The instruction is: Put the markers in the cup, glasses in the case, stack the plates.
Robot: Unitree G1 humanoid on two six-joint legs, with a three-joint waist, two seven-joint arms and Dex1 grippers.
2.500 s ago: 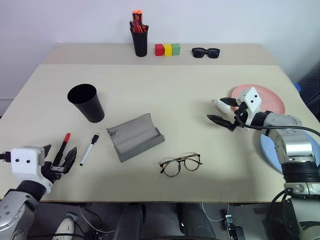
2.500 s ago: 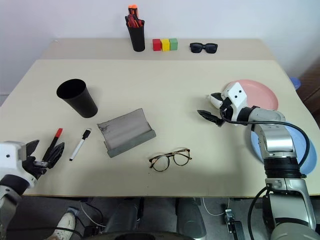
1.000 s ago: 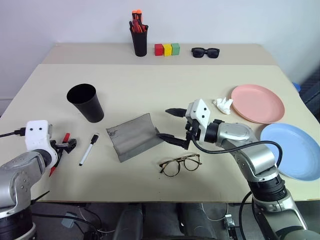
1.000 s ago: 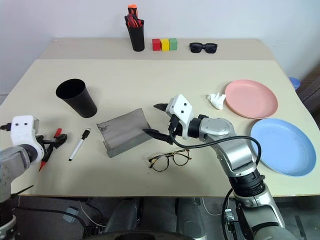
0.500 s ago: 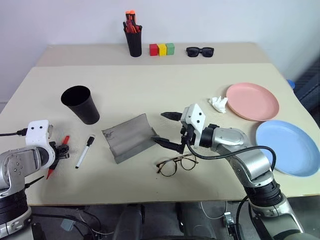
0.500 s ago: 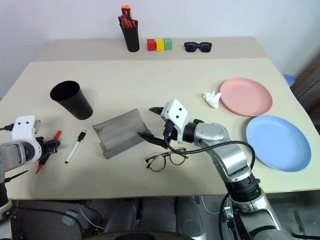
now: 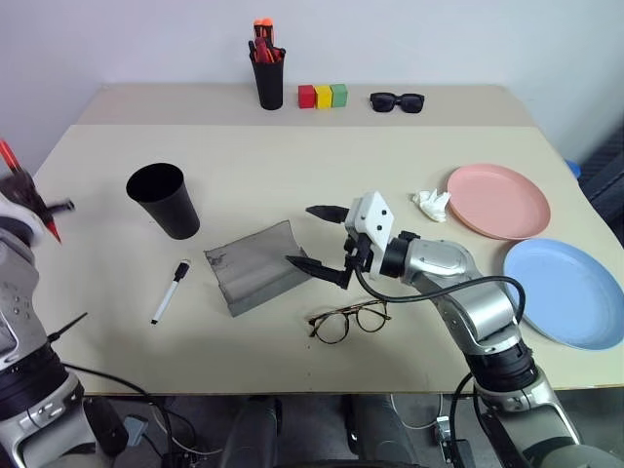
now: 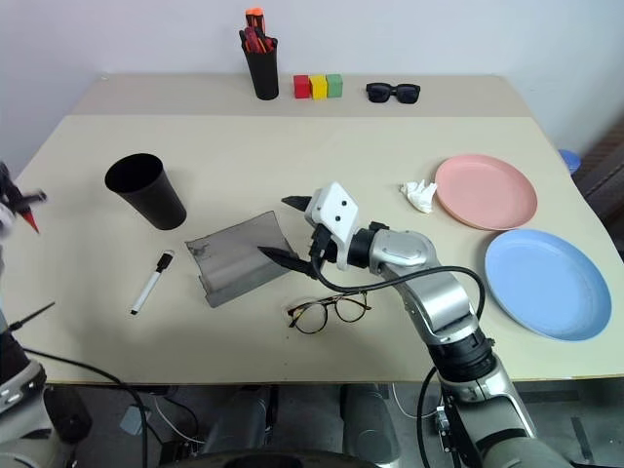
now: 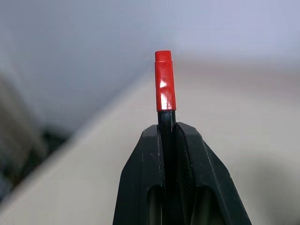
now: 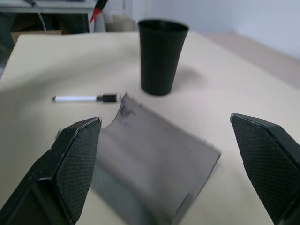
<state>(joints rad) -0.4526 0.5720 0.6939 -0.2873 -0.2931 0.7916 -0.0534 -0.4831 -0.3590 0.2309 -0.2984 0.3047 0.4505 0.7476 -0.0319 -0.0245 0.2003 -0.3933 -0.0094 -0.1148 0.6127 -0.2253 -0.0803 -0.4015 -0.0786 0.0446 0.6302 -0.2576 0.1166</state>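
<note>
My left gripper (image 9: 167, 127) is shut on the black marker with the red cap (image 9: 164, 82), raised above the table's left edge (image 7: 34, 205). The white marker (image 7: 169, 291) lies on the table, near the black cup (image 7: 163, 200). The grey case (image 7: 255, 265) lies open at the middle. My right gripper (image 7: 307, 236) hovers open just above the case's right end, nothing between its fingers. The glasses (image 7: 349, 320) lie in front of the case. The pink plate (image 7: 499, 200) and the blue plate (image 7: 564, 292) lie side by side at the right.
At the back stand a black pen holder (image 7: 269, 68) with orange-capped pens, three coloured blocks (image 7: 323, 96) and black sunglasses (image 7: 397, 100). A crumpled white tissue (image 7: 432, 203) lies beside the pink plate.
My left gripper closed on the red-capped marker and lifted it off the table, up and to the left. My right gripper edged slightly left over the case.
</note>
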